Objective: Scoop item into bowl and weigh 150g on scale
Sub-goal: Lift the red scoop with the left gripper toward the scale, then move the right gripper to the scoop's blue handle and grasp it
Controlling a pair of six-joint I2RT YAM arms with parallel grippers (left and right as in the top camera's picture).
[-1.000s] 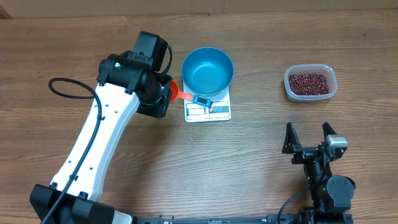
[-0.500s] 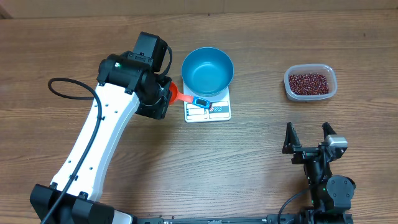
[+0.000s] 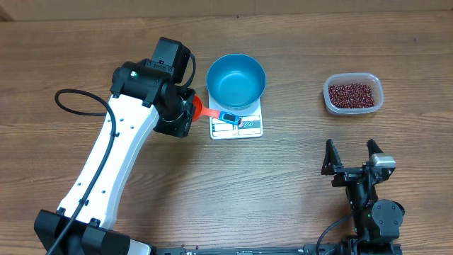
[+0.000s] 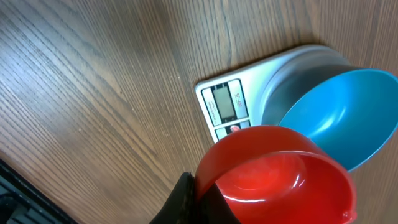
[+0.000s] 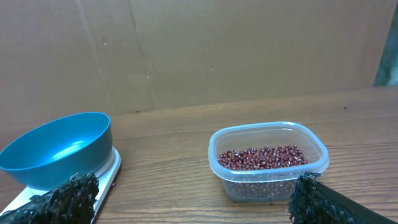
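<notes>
Left tool holding empty red scoop, empty bowl, beans in tub

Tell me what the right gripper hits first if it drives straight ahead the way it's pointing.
Either the clear tub of beans or the wall behind it: the tub sits ahead of the right gripper. The blue bowl stands off to the left. Height is unclear, so it might pass over the tub.

Overhead looks down; all three views share the bowl.
</notes>
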